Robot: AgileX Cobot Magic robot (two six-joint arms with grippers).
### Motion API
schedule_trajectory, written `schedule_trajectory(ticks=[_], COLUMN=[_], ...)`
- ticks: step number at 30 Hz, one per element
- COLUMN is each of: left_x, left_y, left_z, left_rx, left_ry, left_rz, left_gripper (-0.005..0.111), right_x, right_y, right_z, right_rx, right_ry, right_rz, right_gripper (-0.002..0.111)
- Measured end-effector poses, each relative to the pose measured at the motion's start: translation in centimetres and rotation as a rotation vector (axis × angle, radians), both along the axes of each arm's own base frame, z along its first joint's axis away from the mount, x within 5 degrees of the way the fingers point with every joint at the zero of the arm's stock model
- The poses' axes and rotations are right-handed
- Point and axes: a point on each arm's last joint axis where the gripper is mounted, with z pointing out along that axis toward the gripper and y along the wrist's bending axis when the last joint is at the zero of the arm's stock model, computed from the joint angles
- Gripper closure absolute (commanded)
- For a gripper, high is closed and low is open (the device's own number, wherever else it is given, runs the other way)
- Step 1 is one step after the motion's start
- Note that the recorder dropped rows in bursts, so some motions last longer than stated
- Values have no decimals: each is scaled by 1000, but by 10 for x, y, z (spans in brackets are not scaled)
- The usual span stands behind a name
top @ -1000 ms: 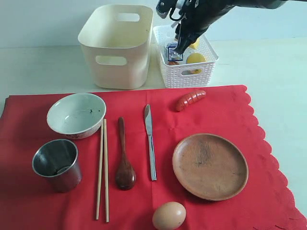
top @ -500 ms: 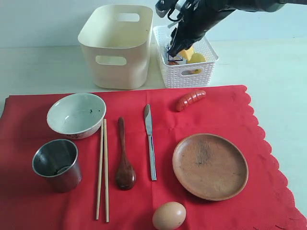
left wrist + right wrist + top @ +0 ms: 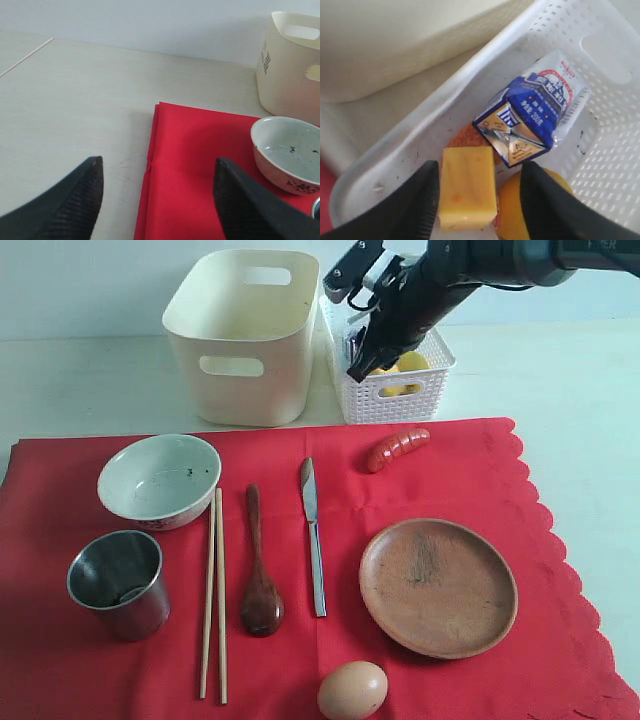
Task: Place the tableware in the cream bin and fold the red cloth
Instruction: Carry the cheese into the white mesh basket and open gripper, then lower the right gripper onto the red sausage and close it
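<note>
On the red cloth [image 3: 470,470] lie the pale bowl [image 3: 160,480], steel cup [image 3: 118,583], chopsticks [image 3: 214,595], dark spoon [image 3: 260,590], knife [image 3: 314,540] and brown plate [image 3: 438,586]. The cream bin [image 3: 245,335] stands behind the cloth. My right gripper [image 3: 357,368] hangs over the white basket, open. In its wrist view a yellow block [image 3: 467,185] lies between the fingers of this gripper [image 3: 479,170], with a gap on one side. My left gripper [image 3: 159,165] is open above the cloth's left edge [image 3: 155,165], well short of the bowl [image 3: 287,150]; the exterior view does not show it.
The white lattice basket [image 3: 395,390] beside the bin holds a milk carton [image 3: 535,115], a yellow fruit [image 3: 510,215] and other food. A red sausage [image 3: 397,448] lies on the cloth's far side. An egg [image 3: 352,690] sits at its near edge.
My right gripper has shifted toward the basket's near-left corner and its jaws have widened around the yellow block. The left gripper and the tableware have not moved.
</note>
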Motion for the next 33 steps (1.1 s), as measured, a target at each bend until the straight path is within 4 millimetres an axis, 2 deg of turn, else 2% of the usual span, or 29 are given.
schedule_trajectory(ticks=[5,9,13,15,25,33], left_x=[0,0,0,0,0,0], left_y=[0,0,0,0,0,0], left_z=[0,0,0,0,0,0], left_rx=[0,0,0,0,0,0], left_ry=[0,0,0,0,0,0], left_rz=[0,0,0,0,0,0], left_gripper=[45,45,45,45,45,45], right_x=[-3,-8,-21,-28,-45,-62], right_y=[-1,-3,-7,-8,-11,-10], right_z=[30,56,87,95,95,88], right_rx=[26,115,220,230,162,8], right_ry=[-54,-66,-11,34,188,301], right_rz=[-8,-103,-233,-254,-219,72], right_gripper=[50,50,50,50,50,50])
